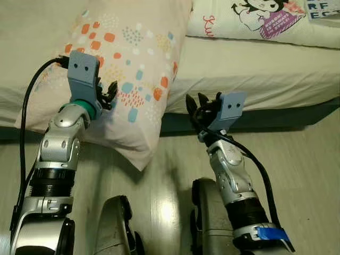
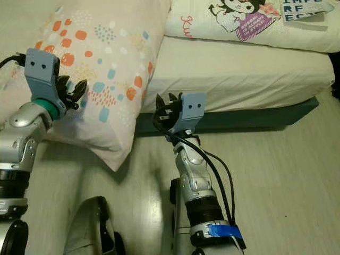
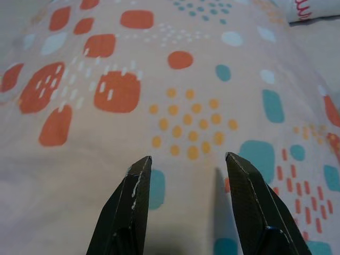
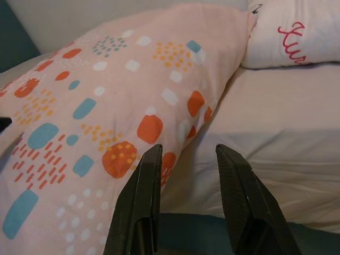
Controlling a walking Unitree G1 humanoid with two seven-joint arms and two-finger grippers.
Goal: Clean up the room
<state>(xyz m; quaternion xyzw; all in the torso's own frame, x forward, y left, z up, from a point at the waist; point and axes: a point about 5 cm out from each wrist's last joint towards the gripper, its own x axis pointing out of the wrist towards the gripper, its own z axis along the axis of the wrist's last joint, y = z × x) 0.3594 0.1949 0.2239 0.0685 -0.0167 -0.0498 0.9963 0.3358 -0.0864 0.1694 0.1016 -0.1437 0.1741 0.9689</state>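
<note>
Left gripper (image 1: 109, 93): fingers parted, nothing between them, tips right at the face of the patterned pillow (image 1: 125, 64); actual contact cannot be confirmed. The pillow lies straight ahead of this gripper, half on the bed (image 1: 255, 71), with its lower corner hanging off the mattress edge toward the floor (image 1: 303, 159).

Right gripper (image 1: 197, 106): fingers parted, holding nothing, raised in front of the bed's side, just beside the pillow's hanging edge and apart from it. Beyond it, up on the mattress, lies a white pillow with a cartoon print (image 1: 255, 18).
</note>
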